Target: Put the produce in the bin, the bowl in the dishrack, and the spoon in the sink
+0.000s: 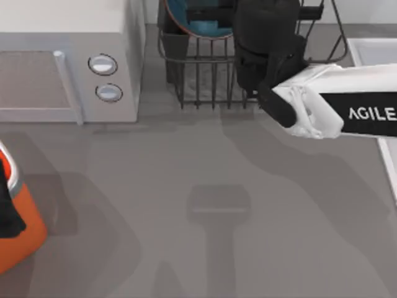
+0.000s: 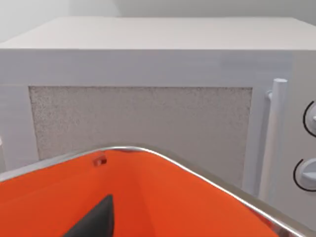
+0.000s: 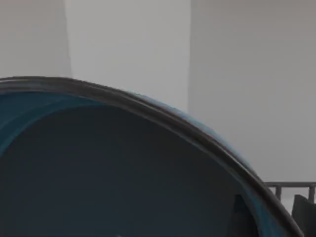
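The teal-blue bowl (image 1: 198,18) is at my right gripper, over the dark wire dishrack (image 1: 205,74) at the back of the table. Its dark rim (image 3: 163,118) looms close in the right wrist view. My right gripper (image 1: 239,25) hangs over the rack with its fingers on either side of the bowl's rim, under the black wrist. The orange bin (image 1: 22,217) stands at the left edge, and my left gripper (image 1: 5,214) hangs over its opening, a dark part of it (image 2: 94,222) showing inside the orange wall (image 2: 173,202). At the right edge lies the sink (image 1: 372,49). The produce and the spoon are out of view.
A white microwave (image 1: 62,62) with two round knobs stands at the back left, just behind the bin, and also faces the left wrist camera (image 2: 148,123). My right arm's white link (image 1: 347,112) reaches in from the right above the table.
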Action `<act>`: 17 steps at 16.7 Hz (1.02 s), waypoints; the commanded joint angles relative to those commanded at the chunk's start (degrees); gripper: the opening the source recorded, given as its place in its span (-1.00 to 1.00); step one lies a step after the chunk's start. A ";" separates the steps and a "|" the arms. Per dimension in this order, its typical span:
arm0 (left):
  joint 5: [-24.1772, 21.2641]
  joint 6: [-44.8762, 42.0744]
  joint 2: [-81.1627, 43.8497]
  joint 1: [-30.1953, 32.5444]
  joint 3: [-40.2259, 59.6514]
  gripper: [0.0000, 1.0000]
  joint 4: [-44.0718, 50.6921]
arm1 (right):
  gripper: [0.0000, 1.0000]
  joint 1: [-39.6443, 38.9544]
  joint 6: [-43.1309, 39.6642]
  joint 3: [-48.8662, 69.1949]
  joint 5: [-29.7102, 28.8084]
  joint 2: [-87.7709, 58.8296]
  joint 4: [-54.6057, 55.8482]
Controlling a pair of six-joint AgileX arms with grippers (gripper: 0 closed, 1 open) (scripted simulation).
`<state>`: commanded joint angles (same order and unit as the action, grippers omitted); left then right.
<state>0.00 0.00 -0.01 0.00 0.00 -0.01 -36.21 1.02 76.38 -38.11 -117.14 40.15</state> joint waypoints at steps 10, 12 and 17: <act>0.00 0.00 0.00 0.00 0.00 1.00 0.00 | 1.00 0.00 0.00 0.00 0.00 0.00 0.00; 0.00 0.00 0.00 0.00 0.00 1.00 0.00 | 1.00 0.00 0.00 0.00 0.00 0.00 0.00; 0.00 0.00 0.00 0.00 0.00 1.00 0.00 | 1.00 -0.12 0.00 0.01 -0.01 0.02 -0.01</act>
<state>0.00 0.00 -0.01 0.00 0.00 -0.01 -36.33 1.02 76.39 -38.12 -117.12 40.14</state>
